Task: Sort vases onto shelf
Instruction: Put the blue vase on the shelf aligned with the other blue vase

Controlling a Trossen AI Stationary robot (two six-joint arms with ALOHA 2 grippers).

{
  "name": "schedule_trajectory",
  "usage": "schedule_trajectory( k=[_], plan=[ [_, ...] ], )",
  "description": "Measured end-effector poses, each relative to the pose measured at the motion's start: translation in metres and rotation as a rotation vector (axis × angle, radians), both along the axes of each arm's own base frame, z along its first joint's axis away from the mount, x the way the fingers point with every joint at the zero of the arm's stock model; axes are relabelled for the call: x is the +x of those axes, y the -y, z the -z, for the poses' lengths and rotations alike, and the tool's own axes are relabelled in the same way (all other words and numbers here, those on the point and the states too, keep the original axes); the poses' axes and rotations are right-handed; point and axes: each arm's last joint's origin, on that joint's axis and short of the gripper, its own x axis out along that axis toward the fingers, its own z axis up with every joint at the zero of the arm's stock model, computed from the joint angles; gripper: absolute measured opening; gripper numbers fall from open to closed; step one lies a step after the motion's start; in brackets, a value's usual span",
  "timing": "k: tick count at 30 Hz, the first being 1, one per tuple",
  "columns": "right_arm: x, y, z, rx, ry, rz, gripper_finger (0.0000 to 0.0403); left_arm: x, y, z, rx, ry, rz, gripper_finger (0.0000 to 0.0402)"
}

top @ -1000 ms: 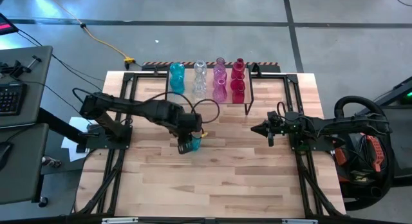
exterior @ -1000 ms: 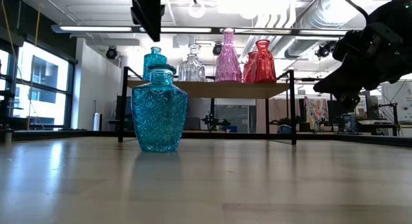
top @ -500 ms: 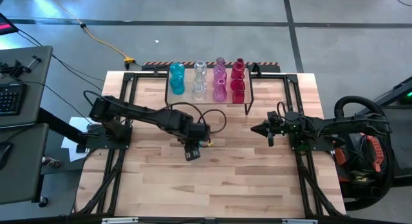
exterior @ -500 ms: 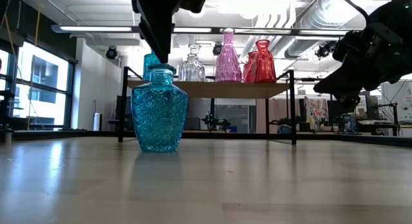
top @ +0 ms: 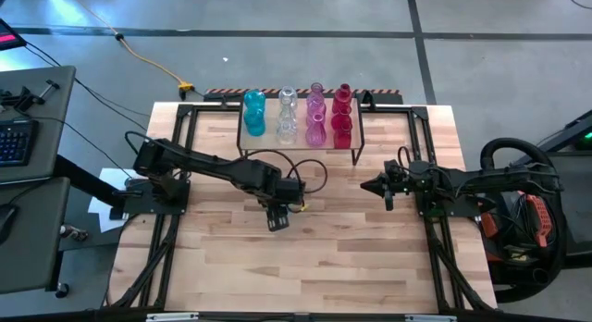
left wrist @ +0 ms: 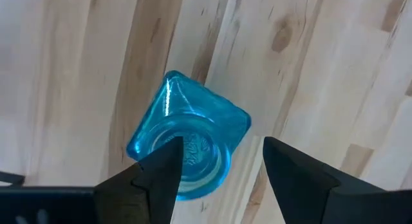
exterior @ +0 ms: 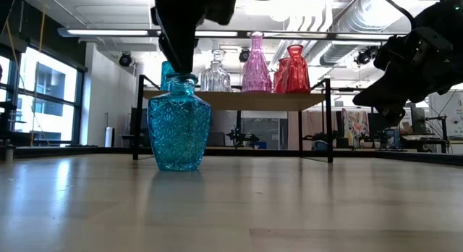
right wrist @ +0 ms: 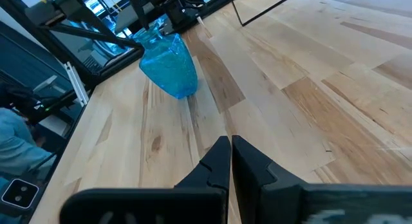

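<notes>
Beneath both arms lies the wooden slat tabletop [top: 305,257]. Beyond the left arm's jaws, at the far edge, stands the shelf [exterior: 235,100], already bearing teal, clear, pink and red vases [top: 314,114] in a row. Directly below the left gripper [left wrist: 219,169] stands a faceted teal vase [exterior: 179,125], upright on the tabletop; the jaws are about half open, one finger [left wrist: 158,176] over the vase's rim and the other past its side, not clamping it. Well to the right, the right gripper [right wrist: 230,161] hovers above bare wood, jaws pressed together and holding nothing, pointing toward that teal vase.
</notes>
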Motion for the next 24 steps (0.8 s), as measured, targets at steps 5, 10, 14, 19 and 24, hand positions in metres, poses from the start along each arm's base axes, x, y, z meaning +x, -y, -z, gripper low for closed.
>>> schedule_trajectory(
  k=[5, 10, 14, 19, 24],
  plan=[
    [0.0, 0.0, 0.001, 0.001, -0.006, 0.0, 0.0, 0.005, -0.005, 0.009, -0.036, -0.03, -0.008, 0.0206],
    [0.0, 0.0, 0.001, 0.001, -0.012, 0.0, 0.0, 0.005, -0.009, 0.009, -0.03, -0.031, 0.004, 0.0206],
    [0.0, 0.0, 0.001, 0.001, -0.012, 0.0, 0.0, 0.005, -0.009, 0.009, -0.027, -0.035, 0.008, 0.0193],
    [0.0, 0.0, 0.001, 0.001, -0.011, 0.0, 0.0, 0.005, -0.01, 0.009, -0.006, -0.036, 0.003, 0.015],
    [0.0, 0.0, 0.001, 0.001, -0.011, 0.0, 0.0, 0.003, -0.013, 0.009, 0.017, -0.05, -0.013, 0.0093]
  ],
)
